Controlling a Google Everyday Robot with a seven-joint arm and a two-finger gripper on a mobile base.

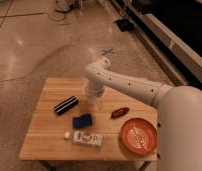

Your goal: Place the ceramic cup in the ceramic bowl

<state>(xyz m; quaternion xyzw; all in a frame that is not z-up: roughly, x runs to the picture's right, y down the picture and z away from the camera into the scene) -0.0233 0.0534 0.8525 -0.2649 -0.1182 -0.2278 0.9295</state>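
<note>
The ceramic bowl (138, 136), a wide shallow orange-red dish with pale markings inside, sits at the table's front right corner. The ceramic cup (97, 103) is a pale tumbler near the middle of the table, and only a small pale part of it shows beneath the gripper. My gripper (93, 98) hangs from the white arm, which reaches in from the right. It is down at the cup, well left of and behind the bowl.
On the wooden table (49, 145) lie a black bar (65, 105) at the left, a blue object (82, 120) in the middle, a red-brown object (119, 113) near the bowl, and a white packet (88, 138) at the front. Bare floor surrounds the table.
</note>
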